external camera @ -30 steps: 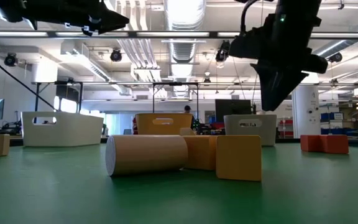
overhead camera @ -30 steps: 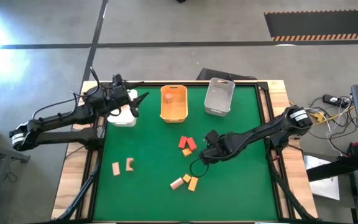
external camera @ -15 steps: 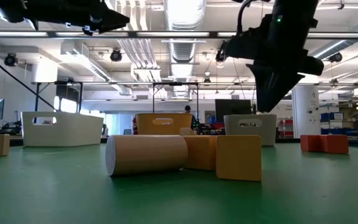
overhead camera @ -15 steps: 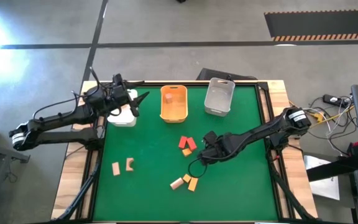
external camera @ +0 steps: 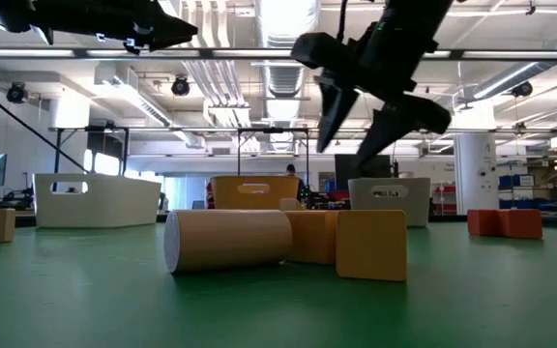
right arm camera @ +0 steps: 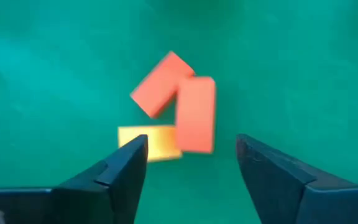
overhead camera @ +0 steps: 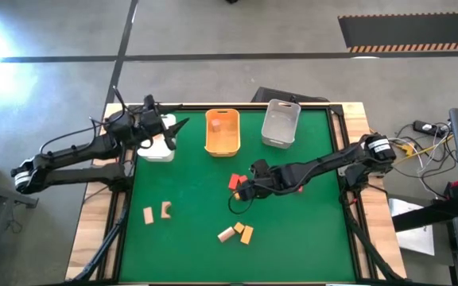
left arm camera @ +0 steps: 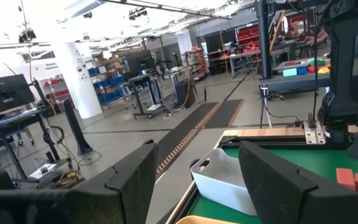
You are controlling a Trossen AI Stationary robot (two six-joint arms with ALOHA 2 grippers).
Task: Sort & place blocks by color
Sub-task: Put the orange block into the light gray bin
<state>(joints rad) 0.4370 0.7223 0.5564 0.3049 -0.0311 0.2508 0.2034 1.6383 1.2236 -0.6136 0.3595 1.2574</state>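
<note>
A green mat (overhead camera: 189, 238) covers the table, framed by a pale wooden border (overhead camera: 92, 238). Toward twelve o'clock on the mat stands an orange bin (overhead camera: 222, 132); a grey bin (overhead camera: 280, 123) sits just beside it at about one o'clock, tilted a little, and a white bin (overhead camera: 157, 143) rests at the mat's edge near ten o'clock. In the low view the three bins line up across the far side, white (external camera: 95, 200), orange (external camera: 253, 192), grey (external camera: 389, 198). Around the table lies grey concrete floor with a dark line (overhead camera: 213, 56) across it, and a black mat with a striped edge (overhead camera: 408, 32) at one o'clock. Cables (overhead camera: 424, 143) sprawl at three o'clock. Beyond the table, the workshop shows a white pillar (left arm camera: 82, 81) and shelving (left arm camera: 185, 62).
</note>
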